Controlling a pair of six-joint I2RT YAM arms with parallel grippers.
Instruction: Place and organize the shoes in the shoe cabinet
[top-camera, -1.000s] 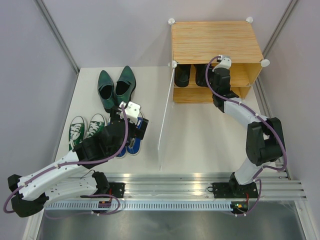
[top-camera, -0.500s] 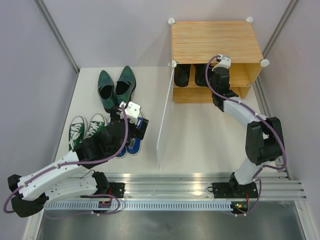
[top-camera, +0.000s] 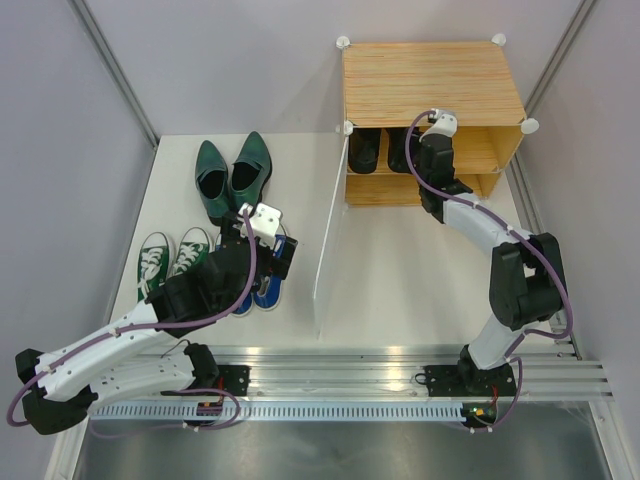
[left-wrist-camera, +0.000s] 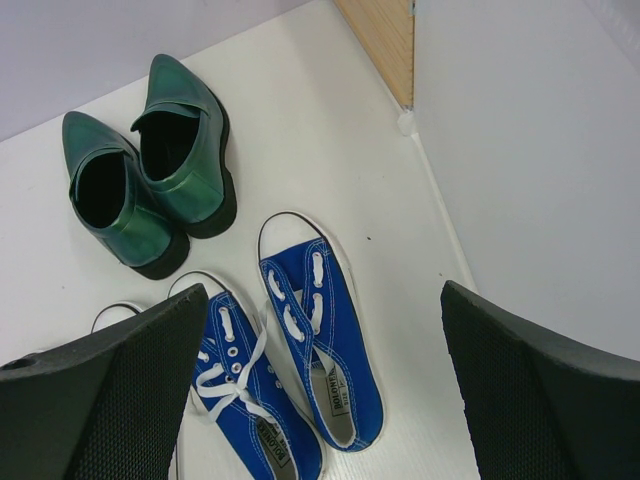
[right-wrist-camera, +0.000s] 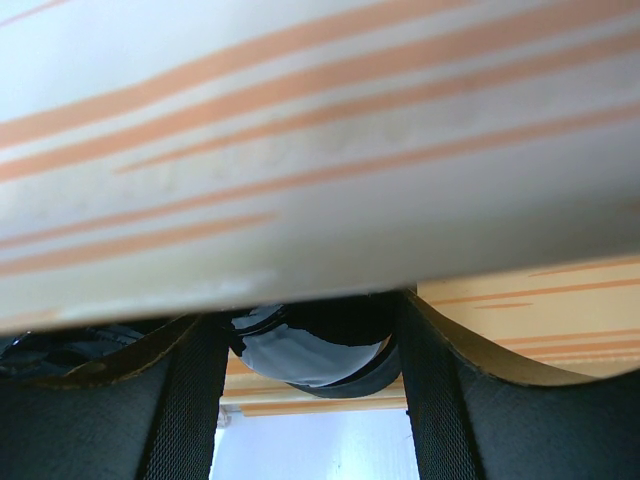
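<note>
The shoe cabinet (top-camera: 432, 80) stands at the back right, its upper shelf (right-wrist-camera: 540, 300) holding the pair of black dress shoes (top-camera: 365, 150). My right gripper (top-camera: 420, 148) reaches into that shelf and is shut on the heel of the right-hand black shoe (right-wrist-camera: 310, 350), which fills the gap between its fingers (right-wrist-camera: 190, 400). My left gripper (top-camera: 256, 255) hangs open above the blue canvas sneakers (left-wrist-camera: 315, 330), touching neither. The dark green pointed shoes (top-camera: 232, 175) lie at the back left. The green white-toed sneakers (top-camera: 170, 260) lie left of the blue pair.
The cabinet's translucent door panel (top-camera: 325, 240) swings out toward the near edge, between the two arms. Grey walls close in the table (top-camera: 400, 270) on both sides. A metal rail (top-camera: 400, 385) with the arm bases runs along the front.
My right gripper has shifted slightly left and deeper into the upper shelf with the black shoe. The left arm has not moved.
</note>
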